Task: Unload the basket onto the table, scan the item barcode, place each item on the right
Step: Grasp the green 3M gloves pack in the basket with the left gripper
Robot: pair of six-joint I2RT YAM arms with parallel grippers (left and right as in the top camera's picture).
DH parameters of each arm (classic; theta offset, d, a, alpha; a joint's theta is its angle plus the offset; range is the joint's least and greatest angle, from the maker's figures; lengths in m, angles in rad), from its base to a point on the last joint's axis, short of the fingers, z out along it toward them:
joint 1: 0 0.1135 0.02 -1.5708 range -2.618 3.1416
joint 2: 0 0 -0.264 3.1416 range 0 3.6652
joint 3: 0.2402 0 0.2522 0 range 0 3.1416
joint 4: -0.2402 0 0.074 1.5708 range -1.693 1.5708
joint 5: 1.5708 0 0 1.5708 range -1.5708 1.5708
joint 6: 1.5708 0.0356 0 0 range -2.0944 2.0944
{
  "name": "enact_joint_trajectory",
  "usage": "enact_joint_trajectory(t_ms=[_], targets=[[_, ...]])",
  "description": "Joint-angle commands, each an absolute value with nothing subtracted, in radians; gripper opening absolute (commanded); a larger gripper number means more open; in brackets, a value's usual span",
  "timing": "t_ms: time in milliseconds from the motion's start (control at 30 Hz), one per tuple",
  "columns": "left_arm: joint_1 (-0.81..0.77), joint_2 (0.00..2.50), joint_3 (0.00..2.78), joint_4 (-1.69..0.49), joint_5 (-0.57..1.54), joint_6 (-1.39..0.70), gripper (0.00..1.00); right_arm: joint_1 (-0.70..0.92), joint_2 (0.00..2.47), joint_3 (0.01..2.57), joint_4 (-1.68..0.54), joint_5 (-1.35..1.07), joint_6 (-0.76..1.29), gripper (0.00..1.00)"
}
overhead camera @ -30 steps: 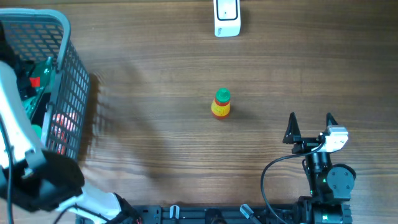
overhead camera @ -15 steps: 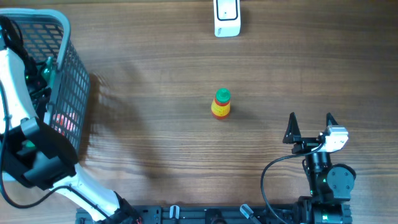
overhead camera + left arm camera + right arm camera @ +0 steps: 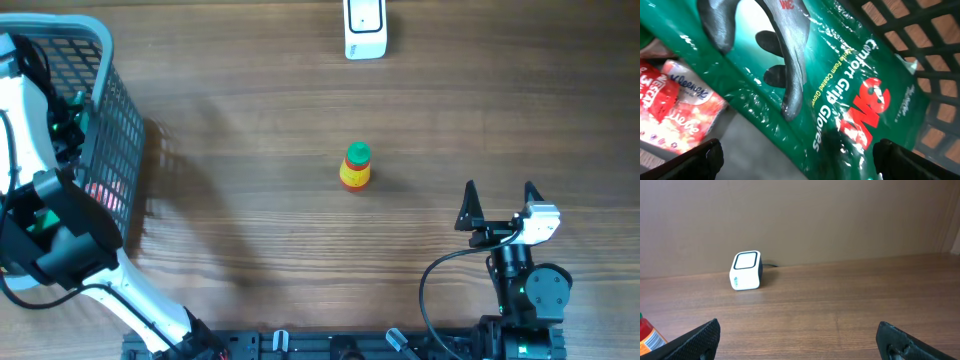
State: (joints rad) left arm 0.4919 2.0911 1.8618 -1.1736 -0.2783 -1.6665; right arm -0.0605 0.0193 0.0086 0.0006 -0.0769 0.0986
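Note:
A green 3M Comfort Grip Gloves pack (image 3: 840,90) lies slanted inside the basket, filling the left wrist view. My left gripper (image 3: 800,161) hangs open just above its lower end, one fingertip (image 3: 705,157) at each side and nothing between them. In the overhead view the left arm (image 3: 45,215) reaches into the grey basket (image 3: 112,110) at the table's left edge, and its jaws are hard to make out there. The white barcode scanner (image 3: 365,28) stands at the far middle edge, also seen as scanner (image 3: 746,270). My right gripper (image 3: 499,200) rests open and empty at the near right.
A small orange bottle with a green cap (image 3: 355,167) stands upright mid-table, at the left edge as bottle (image 3: 647,334). In the basket a red-and-white Kleenex tissue pack (image 3: 677,107) lies beside the glove pack. The dark basket lattice (image 3: 935,65) is close on the right.
The left arm has pushed further into the basket, its black wrist joint shifting away from the near edge. The right arm, bottle and scanner have not moved.

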Motion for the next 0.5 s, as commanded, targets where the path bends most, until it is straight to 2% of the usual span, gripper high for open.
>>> enact_joint_trajectory(t_ms=[0,333,467], targets=[[0.496,2.143,1.863,-1.165,-0.278,-1.688,1.00,-0.063,0.014,0.005,0.002,-0.063,0.080,1.00],[0.499,2.161,1.863,-1.134,-0.334,-1.687,1.00,-0.063,0.014,0.005,0.002,-0.063,0.081,1.00],[0.499,2.161,1.861,-1.135,-0.335,-1.683,0.94,-0.063,0.014,0.005,0.002,-0.063,0.081,1.00]])
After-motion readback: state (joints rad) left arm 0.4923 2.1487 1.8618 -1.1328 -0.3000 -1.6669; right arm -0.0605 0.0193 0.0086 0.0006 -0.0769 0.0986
